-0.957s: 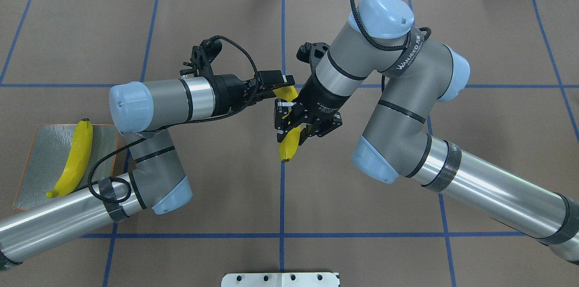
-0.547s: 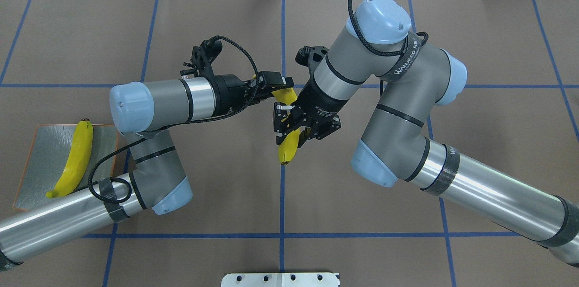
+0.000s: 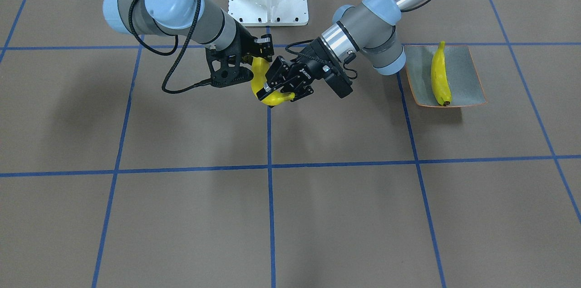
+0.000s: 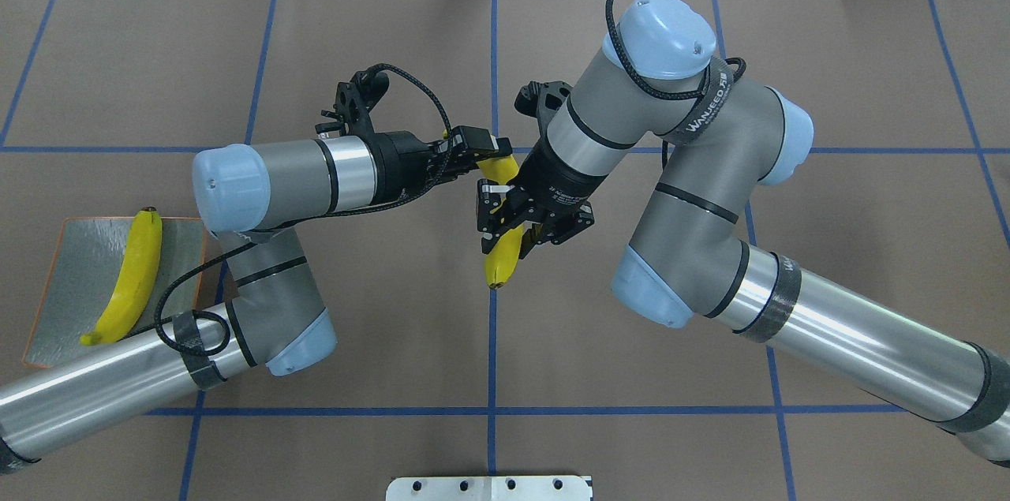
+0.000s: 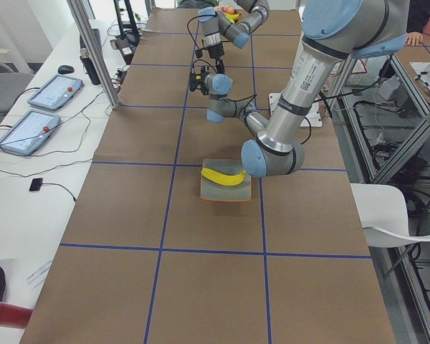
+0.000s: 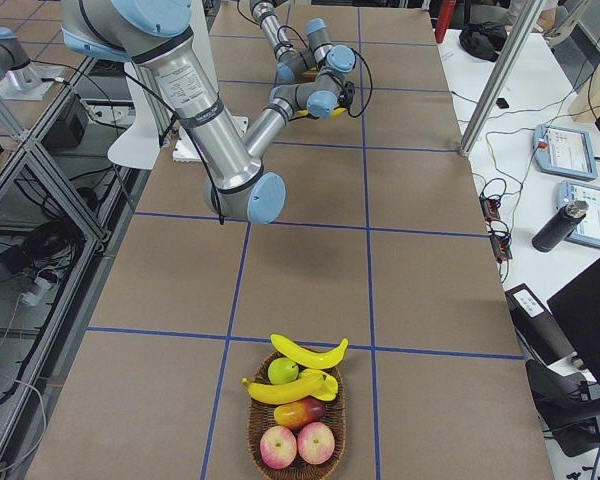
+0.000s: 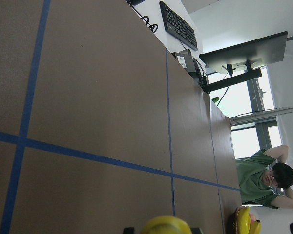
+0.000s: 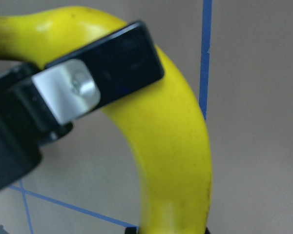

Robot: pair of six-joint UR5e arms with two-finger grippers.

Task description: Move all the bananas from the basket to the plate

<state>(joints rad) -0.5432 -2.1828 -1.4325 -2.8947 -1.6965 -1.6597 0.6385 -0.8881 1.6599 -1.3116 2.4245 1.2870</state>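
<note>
A yellow banana (image 4: 503, 252) hangs above the table's centre line, held from the right. My right gripper (image 4: 513, 229) is shut on its middle. My left gripper (image 4: 493, 158) is closing on its far end, and one black left finger pad (image 8: 107, 63) lies flat against the peel. From the front, the same banana (image 3: 272, 99) curves between the two hands. A second banana (image 4: 126, 276) lies on the plate (image 4: 79, 280) at the near left, under my left arm. The basket (image 6: 296, 440) at the table's right end holds two more bananas (image 6: 308, 352).
The basket also holds apples (image 6: 280, 447), a green fruit and a mango. The white robot base (image 4: 489, 487) sits at the near edge. A person (image 7: 263, 180) sits beyond the right end. Tablets (image 5: 29, 132) and cables lie on a side table.
My right arm has stayed almost still with the banana. The left gripper has edged in on the banana's far end. The plate's banana has not moved.
</note>
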